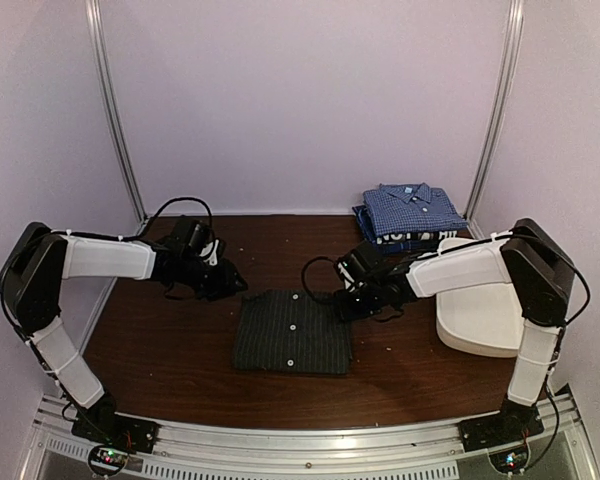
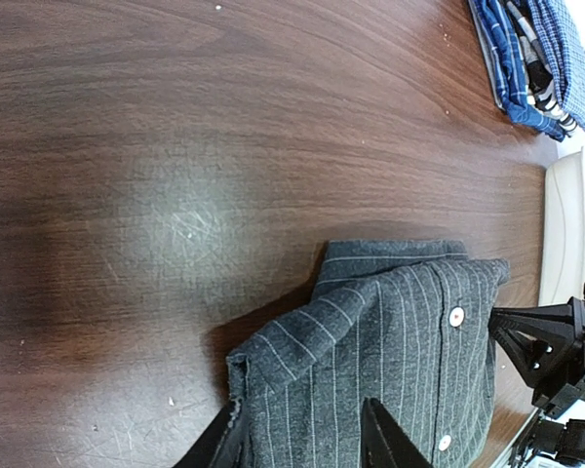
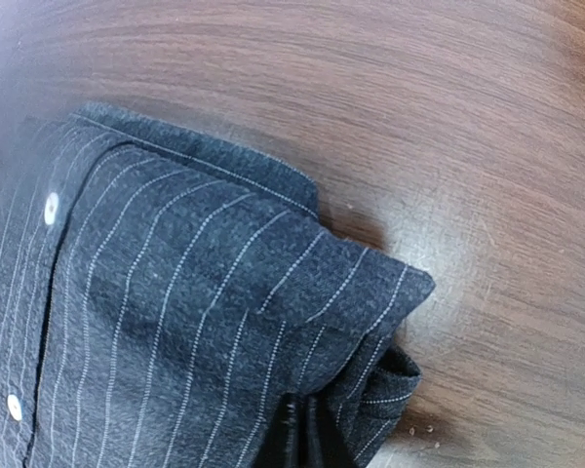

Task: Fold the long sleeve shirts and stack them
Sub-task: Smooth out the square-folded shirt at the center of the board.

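Observation:
A dark charcoal pinstriped shirt lies folded, white buttons up, in the middle of the table. My left gripper is at its far left corner. In the left wrist view the fingers stand apart, open, with that slightly raised corner between them. My right gripper is at the far right corner, its jaws shut on a bunched fold of the charcoal cloth. A folded blue checked shirt rests on a navy one at the back right.
A white oblong tub sits on the right under the right arm. The right gripper's black frame shows at the edge of the left wrist view. Purple walls close in the back and sides; a metal rail runs along the near edge.

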Robot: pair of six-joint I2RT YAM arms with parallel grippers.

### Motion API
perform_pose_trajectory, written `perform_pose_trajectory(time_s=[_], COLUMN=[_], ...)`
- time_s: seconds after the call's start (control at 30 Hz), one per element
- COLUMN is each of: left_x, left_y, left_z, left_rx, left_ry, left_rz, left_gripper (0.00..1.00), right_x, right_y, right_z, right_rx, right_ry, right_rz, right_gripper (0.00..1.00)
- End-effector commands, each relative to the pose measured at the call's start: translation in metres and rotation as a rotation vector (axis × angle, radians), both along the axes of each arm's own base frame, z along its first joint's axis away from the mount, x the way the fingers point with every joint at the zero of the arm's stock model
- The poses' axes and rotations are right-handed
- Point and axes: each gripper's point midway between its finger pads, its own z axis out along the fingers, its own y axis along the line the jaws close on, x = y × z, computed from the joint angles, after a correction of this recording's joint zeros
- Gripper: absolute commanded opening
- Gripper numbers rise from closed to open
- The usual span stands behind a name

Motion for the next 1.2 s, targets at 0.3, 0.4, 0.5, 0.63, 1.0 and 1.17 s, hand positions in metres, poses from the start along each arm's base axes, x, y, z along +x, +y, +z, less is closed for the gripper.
perform_pose_trajectory(time_s=[0.3, 0.4, 0.5, 0.63, 1.0, 1.17], left_x=[0.005, 0.005, 0.006, 0.005, -0.005, -0.002], left_y=[-0.004, -0.007, -0.01, -0.013, -0.024, -0.023], left_z=[-0.007, -0.007, -0.006, -0.002, 0.01, 0.014], left_rx=[-0.012, -0.026, -0.034, -0.039, -0.049, -0.052], left_ry=[-0.002, -0.002, 0.0, -0.008, -0.019, -0.025], left_rz=[-0.015, -0.021, -0.028, -0.038, -0.061, -0.036], left_gripper=[0.4, 0.4, 0.4, 0.4, 0.4, 0.39], right_x=[-0.022, -0.029, -0.033, -0.034, -0.014, 0.011], right_y=[-0.023, -0.035, -0.041, -0.044, -0.027, 0.01], right_z=[0.053, 0.031, 0.003, -0.029, -0.049, -0.042], right_rx=[-0.027, -0.042, -0.051, -0.056, 0.012, 0.025], right_ry=[-0.094, -0.064, -0.029, 0.013, 0.03, 0.008], right_rz=[-0.081, -0.102, -0.118, -0.132, -0.101, 0.004], right_gripper=[0.0, 0.0, 0.0, 0.0, 0.0, 0.0])
